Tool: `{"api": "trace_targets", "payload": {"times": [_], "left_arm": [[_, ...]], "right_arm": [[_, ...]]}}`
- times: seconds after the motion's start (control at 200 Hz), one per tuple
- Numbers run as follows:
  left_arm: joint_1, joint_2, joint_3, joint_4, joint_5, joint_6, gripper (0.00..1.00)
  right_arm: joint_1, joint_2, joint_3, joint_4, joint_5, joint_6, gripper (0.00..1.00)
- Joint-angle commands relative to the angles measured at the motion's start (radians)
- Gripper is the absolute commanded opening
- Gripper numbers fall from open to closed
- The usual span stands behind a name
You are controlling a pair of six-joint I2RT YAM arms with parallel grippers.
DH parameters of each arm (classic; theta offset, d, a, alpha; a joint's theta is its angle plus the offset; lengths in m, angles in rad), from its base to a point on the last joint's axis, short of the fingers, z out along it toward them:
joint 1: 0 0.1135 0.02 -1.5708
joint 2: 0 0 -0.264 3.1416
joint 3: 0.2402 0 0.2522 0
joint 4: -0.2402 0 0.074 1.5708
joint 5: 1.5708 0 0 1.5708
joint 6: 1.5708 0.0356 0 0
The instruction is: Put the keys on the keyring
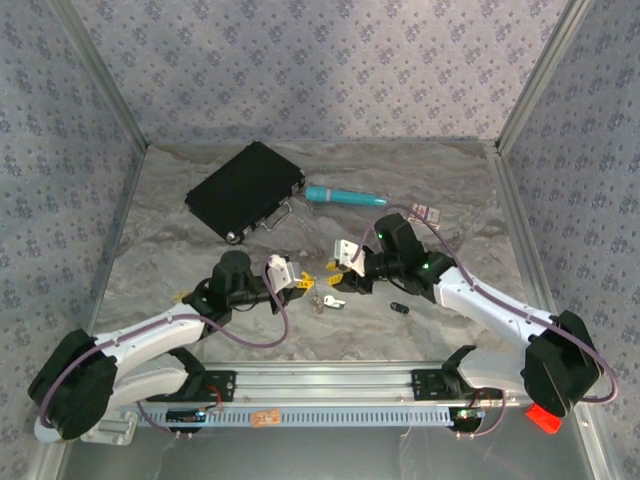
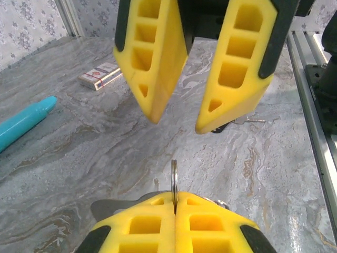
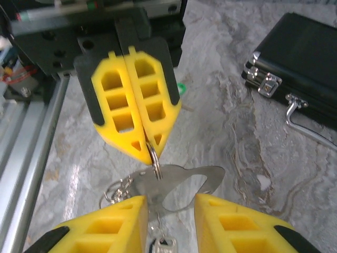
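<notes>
Left end effector point(image 3: 150, 148) clamped tight on keyring point(image 3: 174, 175). Right end effector point(image 3: 168, 221) partly open, keyring at its 12 o'clock.

Top camera high above near edge, looking down over table point(image 1: 200, 190). Wrist cameras close, facing each other, sharing keyring point(image 2: 174, 178).

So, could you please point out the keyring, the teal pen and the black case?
keyring point(image 3: 184, 174), right wrist view, upper band of the silvery loop.
teal pen point(image 1: 345, 196), top external view, middle of its barrel.
black case point(image 1: 245, 190), top external view, middle of its lid.
</notes>
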Motion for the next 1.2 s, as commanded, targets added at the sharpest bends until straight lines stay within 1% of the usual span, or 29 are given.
{"api": "trace_targets", "payload": {"times": [0.0, 0.2, 0.32, 0.56, 0.63, 0.67, 0.69, 0.75, 0.765, 0.78, 0.8, 0.825, 0.999, 1.084, 1.194], "left_arm": [[-0.001, 0.009, -0.03, 0.17, 0.042, -0.083, 0.0], [0.0, 0.018, -0.042, 0.209, 0.057, -0.103, 0.0], [-0.001, 0.023, -0.042, 0.215, 0.067, -0.105, 0.0], [-0.002, 0.022, -0.048, 0.229, 0.07, -0.106, 0.0], [-0.001, 0.019, -0.049, 0.227, 0.069, -0.104, 0.0], [-0.001, 0.018, -0.045, 0.216, 0.063, -0.104, 0.0], [-0.002, 0.016, -0.043, 0.206, 0.058, -0.104, 0.03], [-0.001, 0.008, -0.029, 0.159, 0.032, -0.099, 0.16], [-0.002, 0.005, -0.025, 0.143, 0.026, -0.096, 0.21], [-0.001, 0.001, -0.022, 0.129, 0.021, -0.092, 0.25], [-0.002, -0.005, -0.017, 0.108, 0.013, -0.086, 0.29], [-0.002, -0.012, -0.011, 0.081, 0.006, -0.078, 0.31], [-0.007, -0.056, 0.035, -0.09, -0.025, -0.019, 0.32], [-0.009, -0.063, 0.04, -0.107, -0.025, -0.012, 0.32], [-0.009, -0.066, 0.043, -0.104, -0.027, -0.014, 0.32]], "right_arm": [[-0.001, -0.008, -0.041, 0.163, -0.091, 0.109, 0.31], [0.003, 0.032, -0.054, 0.212, -0.101, 0.146, 0.31], [0.009, 0.054, -0.041, 0.218, -0.109, 0.149, 0.28], [0.018, 0.082, -0.012, 0.187, -0.128, 0.138, 0.1], [0.016, 0.084, -0.004, 0.162, -0.129, 0.128, 0.0], [0.017, 0.084, 0.007, 0.146, -0.127, 0.118, 0.0], [0.018, 0.084, 0.01, 0.135, -0.125, 0.113, 0.0], [0.019, 0.083, 0.04, 0.065, -0.107, 0.072, 0.0], [0.021, 0.082, 0.046, 0.037, -0.1, 0.059, 0.0], [0.024, 0.081, 0.056, 0.012, -0.09, 0.049, 0.0], [0.027, 0.081, 0.068, -0.022, -0.077, 0.028, 0.0], [0.032, 0.082, 0.085, -0.065, -0.057, 0.002, 0.0], [0.062, 0.11, 0.23, -0.356, 0.093, -0.14, 0.0], [0.086, 0.137, 0.296, -0.465, 0.173, -0.191, 0.0], [0.111, 0.16, 0.356, -0.557, 0.239, -0.226, 0.0]]}}
